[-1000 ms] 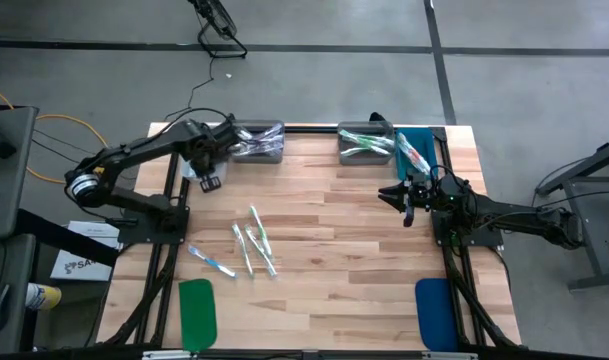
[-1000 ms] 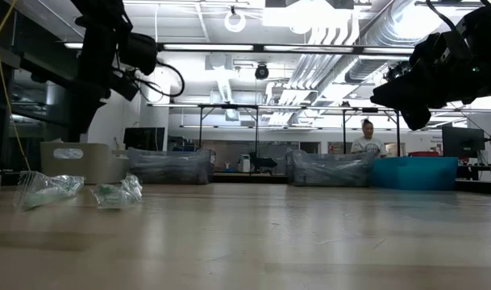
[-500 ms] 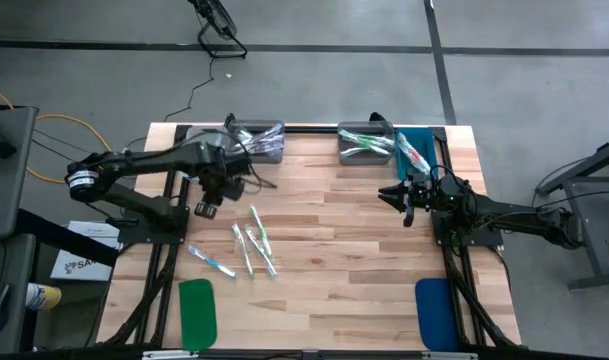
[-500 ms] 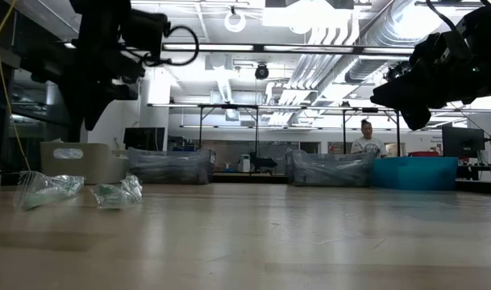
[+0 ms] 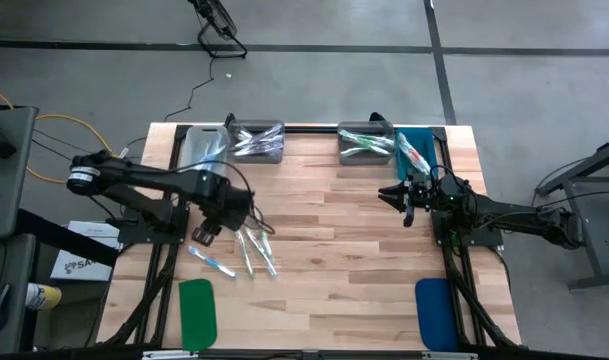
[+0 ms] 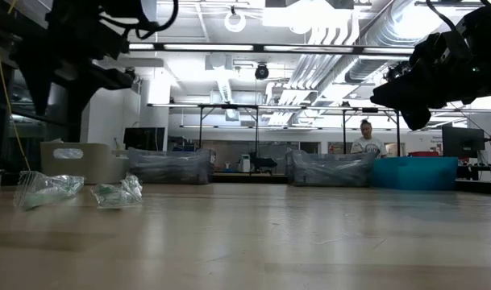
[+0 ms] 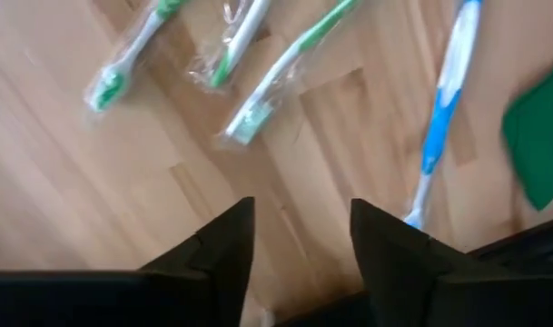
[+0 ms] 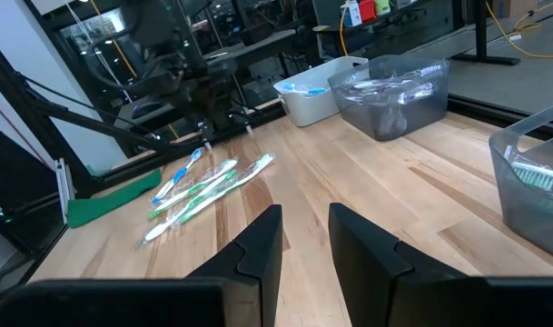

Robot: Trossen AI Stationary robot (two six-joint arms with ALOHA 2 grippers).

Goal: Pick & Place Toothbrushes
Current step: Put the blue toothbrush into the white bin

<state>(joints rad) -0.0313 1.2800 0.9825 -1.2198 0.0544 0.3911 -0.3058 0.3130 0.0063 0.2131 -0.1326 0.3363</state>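
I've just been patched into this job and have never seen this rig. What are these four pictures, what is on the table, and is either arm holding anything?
These are two dark robot arms at a wooden table, each ending in two fingers. One picture looks straight down, one looks level across the tabletop, and two come from cameras on the wrists.

The left gripper is over the loose toothbrushes, fingers apart with bare wood between them, so it holds nothing. A blue toothbrush lies beside the green ones.

The right gripper waits near the right side, fingers slightly apart, also empty.

At the far edge stand a white bin, two clear bins with toothbrushes inside, and a blue bin. A green pad and a blue pad lie at the near edge.
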